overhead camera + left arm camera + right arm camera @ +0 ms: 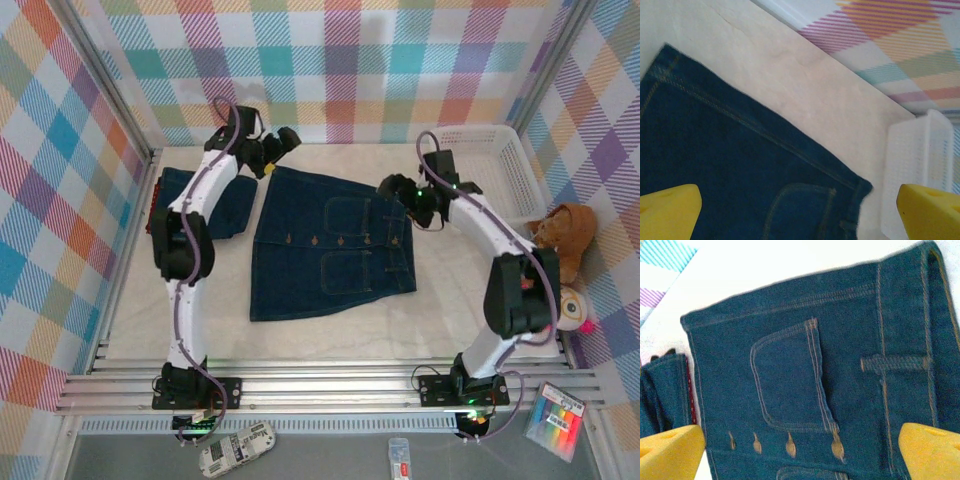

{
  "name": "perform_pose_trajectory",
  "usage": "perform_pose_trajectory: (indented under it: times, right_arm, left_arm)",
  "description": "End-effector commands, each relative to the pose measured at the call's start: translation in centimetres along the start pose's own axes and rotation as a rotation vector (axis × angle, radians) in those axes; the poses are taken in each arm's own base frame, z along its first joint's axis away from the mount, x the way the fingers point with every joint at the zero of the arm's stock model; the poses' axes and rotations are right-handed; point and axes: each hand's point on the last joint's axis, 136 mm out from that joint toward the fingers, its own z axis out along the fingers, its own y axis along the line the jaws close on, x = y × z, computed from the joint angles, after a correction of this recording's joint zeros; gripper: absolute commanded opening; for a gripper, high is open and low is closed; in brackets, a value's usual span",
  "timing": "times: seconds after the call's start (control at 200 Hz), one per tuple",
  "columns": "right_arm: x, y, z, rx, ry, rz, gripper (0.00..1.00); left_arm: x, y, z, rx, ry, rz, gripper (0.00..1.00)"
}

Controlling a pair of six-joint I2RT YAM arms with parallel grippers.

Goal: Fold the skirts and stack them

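Denim skirt (330,245) lies spread flat at the middle of the table (330,340), not yet folded; just to its left you have a folded pile (222,205), dark blue on top, a red edge showing in the right wrist view; judged: stack partly built, this piece left to fold and place. Left gripper (800,215) hovers over the skirt's far left corner, jaws wide, holding nothing; right gripper (800,455) over the far right corner, likewise wide and empty.
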Motion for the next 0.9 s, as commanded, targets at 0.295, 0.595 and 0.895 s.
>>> perform_pose_trajectory:
  times: [0.295, 0.595, 0.895]
  right_arm:
    - [11.0, -10.1, -4.2, 0.190, 0.081, 0.109, 0.98]
    - [14.1, -12.3, -1.9, 0.157, 0.112, 0.280, 0.83]
    - [14.6, -13.0, -0.2, 0.116, 0.091, 0.386, 0.73]
  left_arm:
    - [6.4, 7.3, -12.4, -0.224, -0.215, -0.135, 1.00]
    - [9.5, 11.6, -14.8, -0.334, -0.228, -0.201, 1.00]
    - [9.8, 11.9, -13.9, -0.331, -0.205, -0.230, 1.00]
